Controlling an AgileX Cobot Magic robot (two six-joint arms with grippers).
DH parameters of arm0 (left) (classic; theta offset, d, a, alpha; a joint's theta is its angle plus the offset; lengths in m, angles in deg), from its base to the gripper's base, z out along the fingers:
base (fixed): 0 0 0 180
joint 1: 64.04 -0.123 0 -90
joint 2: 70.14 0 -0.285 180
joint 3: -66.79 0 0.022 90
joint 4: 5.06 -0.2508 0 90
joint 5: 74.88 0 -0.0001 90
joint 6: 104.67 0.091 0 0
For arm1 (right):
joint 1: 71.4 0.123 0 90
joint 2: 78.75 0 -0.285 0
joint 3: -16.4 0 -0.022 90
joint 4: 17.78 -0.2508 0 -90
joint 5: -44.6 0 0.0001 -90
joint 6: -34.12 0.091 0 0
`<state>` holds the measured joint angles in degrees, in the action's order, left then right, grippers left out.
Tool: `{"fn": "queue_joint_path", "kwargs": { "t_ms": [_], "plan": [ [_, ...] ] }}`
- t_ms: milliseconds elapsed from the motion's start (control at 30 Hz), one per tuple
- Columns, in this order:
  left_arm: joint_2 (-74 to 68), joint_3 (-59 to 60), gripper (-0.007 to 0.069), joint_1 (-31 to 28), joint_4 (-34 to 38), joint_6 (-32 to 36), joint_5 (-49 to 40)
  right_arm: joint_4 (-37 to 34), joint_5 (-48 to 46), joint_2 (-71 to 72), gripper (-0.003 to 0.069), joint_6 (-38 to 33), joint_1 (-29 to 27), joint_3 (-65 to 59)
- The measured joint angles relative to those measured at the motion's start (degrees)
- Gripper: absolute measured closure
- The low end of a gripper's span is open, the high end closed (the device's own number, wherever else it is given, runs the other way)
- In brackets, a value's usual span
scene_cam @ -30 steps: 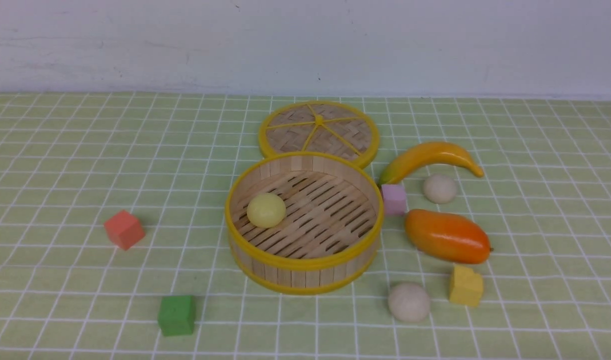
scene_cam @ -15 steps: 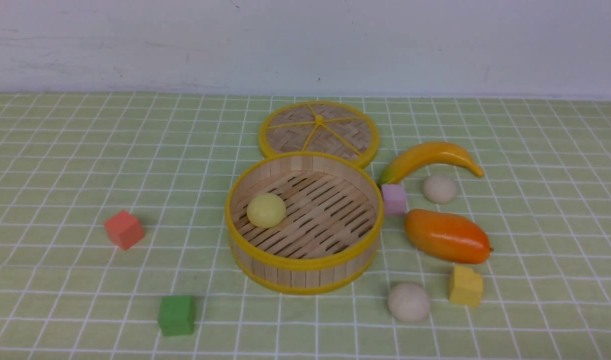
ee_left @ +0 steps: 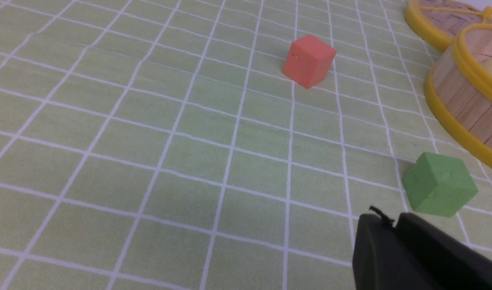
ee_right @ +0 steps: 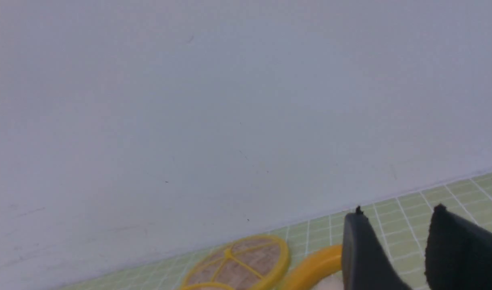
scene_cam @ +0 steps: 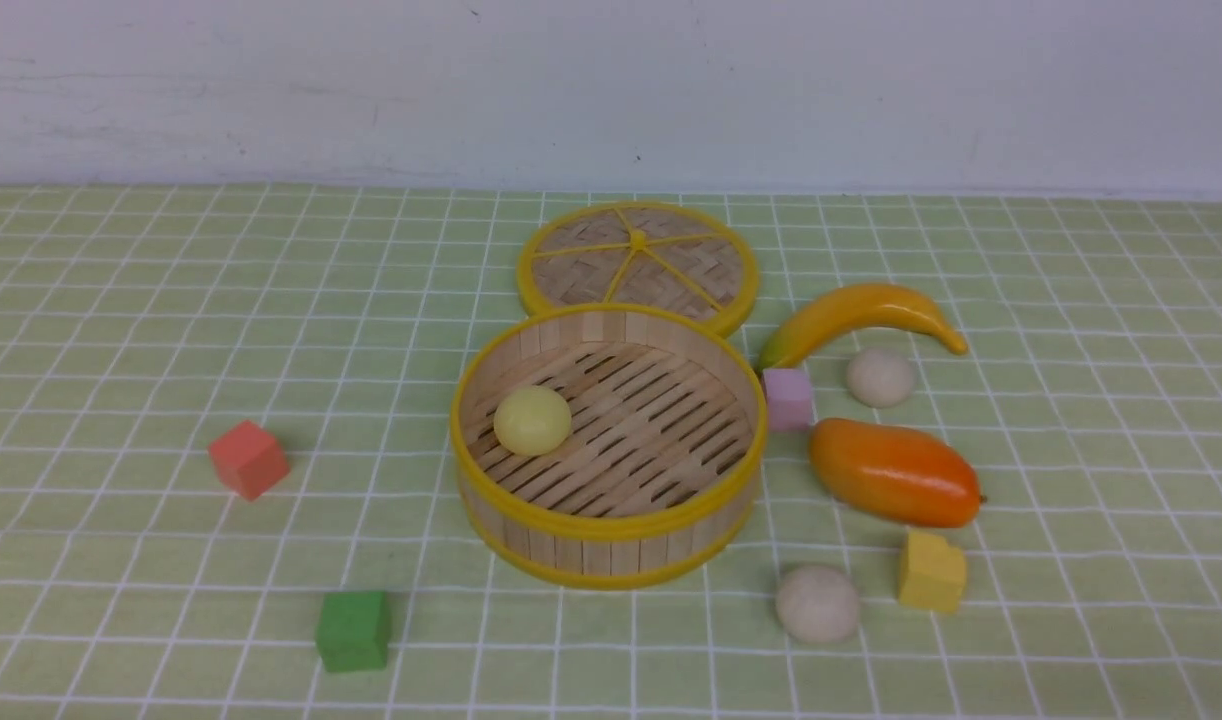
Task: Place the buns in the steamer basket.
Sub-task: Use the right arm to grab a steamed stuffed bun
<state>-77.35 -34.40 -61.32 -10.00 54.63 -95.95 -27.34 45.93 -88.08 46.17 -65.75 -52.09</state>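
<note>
The steamer basket (scene_cam: 611, 527) stands mid-table and shows at the edge of the left wrist view (ee_left: 459, 92). A glossy pale yellow bun (scene_cam: 532, 420) lies on its slatted floor. Two beige buns rest on the cloth to its right, one (scene_cam: 880, 377) under the banana and one (scene_cam: 818, 603) near the front. Neither gripper appears in the front view. My left gripper (ee_left: 393, 221) hovers over the cloth by the green cube, fingers pressed together and holding nothing. My right gripper (ee_right: 399, 212) is raised and points toward the wall, its fingers apart and empty.
The woven lid (scene_cam: 638, 262) lies behind the basket. A banana (scene_cam: 861, 315), pink cube (scene_cam: 788, 398), mango (scene_cam: 893, 472) and yellow cube (scene_cam: 932, 571) crowd the buns on the right. A red cube (scene_cam: 248, 458) and green cube (scene_cam: 353, 629) sit on the left.
</note>
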Motion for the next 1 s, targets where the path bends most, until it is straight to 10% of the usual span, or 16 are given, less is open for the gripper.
{"fn": "queue_joint_path", "kwargs": {
  "t_ms": [400,767,1000],
  "plan": [
    [0.0,0.0,0.0554,0.0,0.0,0.0,0.0,0.5,-25.5,-33.9,0.0418,-1.0,0.0,34.3],
    [0.0,0.0,0.0544,0.0,0.0,0.0,0.0,4.1,-18.3,-65.1,0.0418,-7.3,0.0,40.8],
    [0.0,0.0,0.0536,0.0,0.0,0.0,0.0,3.7,-30.2,-86.0,0.0418,-7.4,0.0,55.2]
  ]
}}
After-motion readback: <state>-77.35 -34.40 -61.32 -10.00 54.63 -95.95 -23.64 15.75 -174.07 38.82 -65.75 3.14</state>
